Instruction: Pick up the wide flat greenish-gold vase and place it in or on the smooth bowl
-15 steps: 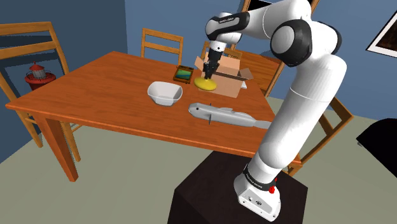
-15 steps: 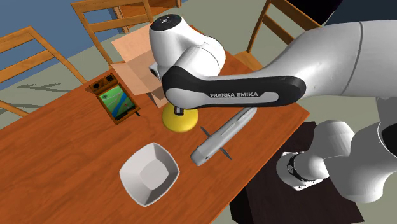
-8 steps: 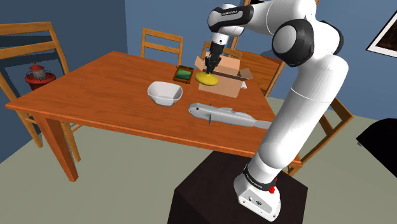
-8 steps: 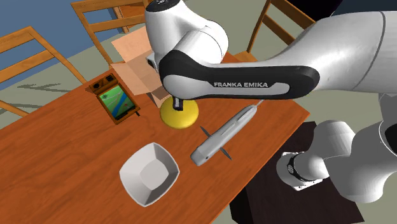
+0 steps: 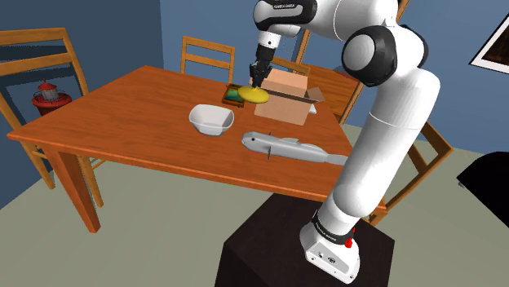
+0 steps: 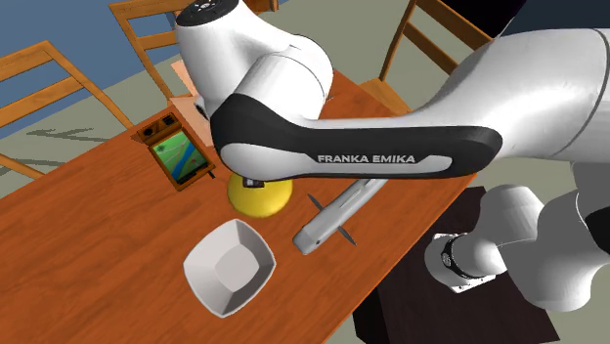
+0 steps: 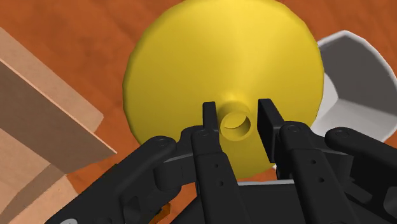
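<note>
Two fingers (image 7: 210, 121) tight on the neck of the yellow vase (image 7: 216, 57); "FRANKA EMIKA" along the arm (image 6: 364, 158).

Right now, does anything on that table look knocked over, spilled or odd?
Nothing looks spilled or toppled. The yellow vase hangs above the table beside the cardboard box, its neck clasped in the gripper. The white bowl sits upright; a grey fish-shaped thing lies flat near the table's edge.
</note>
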{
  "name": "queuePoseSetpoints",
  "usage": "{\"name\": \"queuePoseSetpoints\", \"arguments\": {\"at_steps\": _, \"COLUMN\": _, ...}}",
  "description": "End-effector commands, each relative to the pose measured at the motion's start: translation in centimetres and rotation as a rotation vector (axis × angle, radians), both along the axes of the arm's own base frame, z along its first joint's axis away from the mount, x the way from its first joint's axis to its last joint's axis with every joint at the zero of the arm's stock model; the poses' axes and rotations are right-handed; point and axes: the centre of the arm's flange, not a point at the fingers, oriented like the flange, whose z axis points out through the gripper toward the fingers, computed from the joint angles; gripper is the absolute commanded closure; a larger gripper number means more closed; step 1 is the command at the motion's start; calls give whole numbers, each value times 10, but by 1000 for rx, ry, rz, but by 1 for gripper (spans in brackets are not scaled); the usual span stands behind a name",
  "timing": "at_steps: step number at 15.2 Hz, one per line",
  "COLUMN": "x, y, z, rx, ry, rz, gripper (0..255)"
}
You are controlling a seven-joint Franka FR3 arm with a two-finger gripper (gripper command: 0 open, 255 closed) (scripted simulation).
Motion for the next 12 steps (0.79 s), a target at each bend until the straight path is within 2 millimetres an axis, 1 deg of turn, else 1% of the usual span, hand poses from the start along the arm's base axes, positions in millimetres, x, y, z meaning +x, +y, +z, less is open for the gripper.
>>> {"name": "queuePoseSetpoints", "arguments": {"at_steps": 1, "x": 15, "y": 19, "z": 4, "rx": 0, "ry": 0, "rz": -1, "gripper": 255}}
{"name": "queuePoseSetpoints", "arguments": {"at_steps": 12, "x": 100, "y": 134, "z": 30, "rx": 0, "ry": 0, "rz": -1, "gripper": 255}}
